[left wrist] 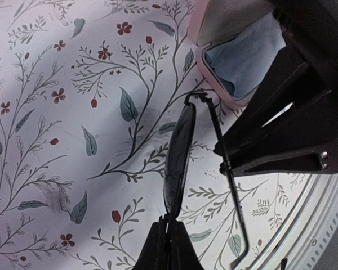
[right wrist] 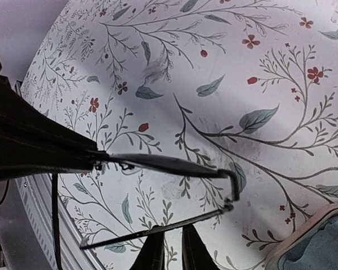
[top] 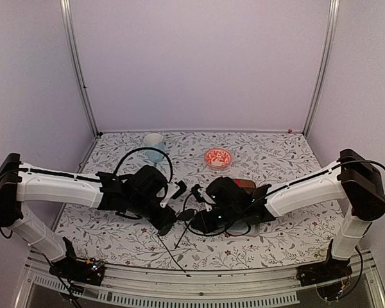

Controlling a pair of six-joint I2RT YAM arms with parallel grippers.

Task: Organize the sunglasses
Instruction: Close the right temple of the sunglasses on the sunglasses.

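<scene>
Left gripper [left wrist: 169, 226] sat nearest the lens in its wrist view, fingers pressed together on the front rim of the black sunglasses [left wrist: 177, 152] at the lens edge. Sunglasses were mid-table between the two arms and appeared lifted off the table [top: 276, 157], with a soft shadow on the cloth beside them. Front was seen edge-on from the left wrist. One temple arm [left wrist: 228, 185] was swung out from the hinge and ran back toward the near table edge.

Right gripper [right wrist: 172, 241] was at that temple arm. Its fingers stood a narrow gap apart and the arm crossed right at their tips. Couldn't tell whether it was pinching the arm or just touching it.

Pink case [left wrist: 213, 79] lay open just beside the hinge end of the sunglasses, with blue cloth [left wrist: 245, 56] inside. Brown case [top: 247, 185] with a red band sat on the table behind the right gripper, mostly hidden by it. Farther back were a red bowl [top: 218, 157] and a pale cup [top: 154, 146], both well apart from the sunglasses and near the back wall.
</scene>
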